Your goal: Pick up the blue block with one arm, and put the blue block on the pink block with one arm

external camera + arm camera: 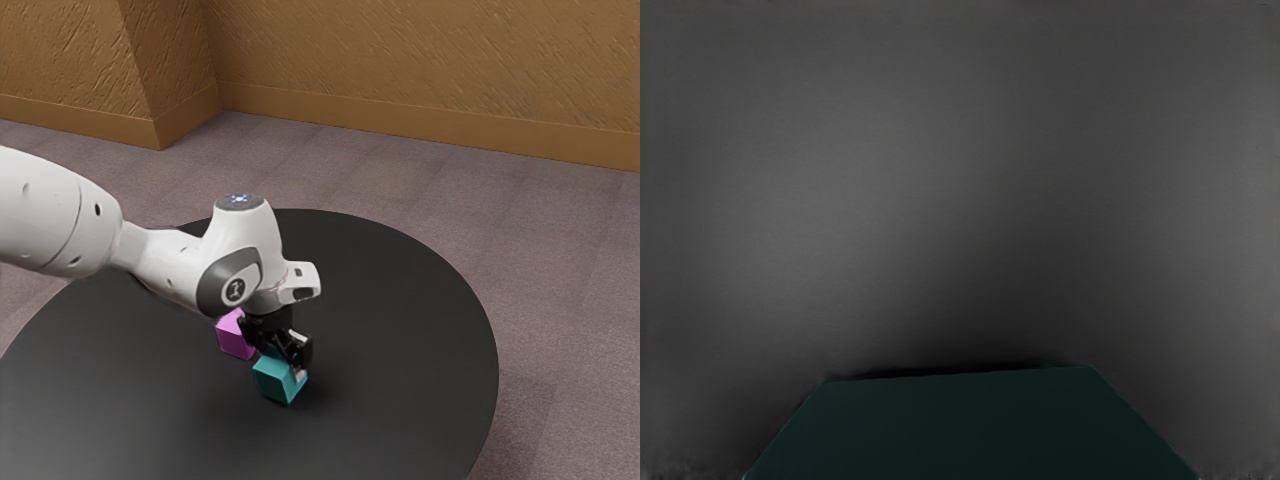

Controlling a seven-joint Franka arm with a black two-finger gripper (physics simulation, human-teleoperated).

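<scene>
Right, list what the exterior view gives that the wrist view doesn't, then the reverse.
From the exterior view: the pink block beside the gripper, the white arm, the table's round outline, the carpet and the tan walls. From the wrist view: a close look onto the blue block just under the hand, dark against the surface. Shared: the blue block and the black table.

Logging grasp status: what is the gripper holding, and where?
Cannot be told: the gripper is down at the top of the blue block, beside the pink block.
</scene>
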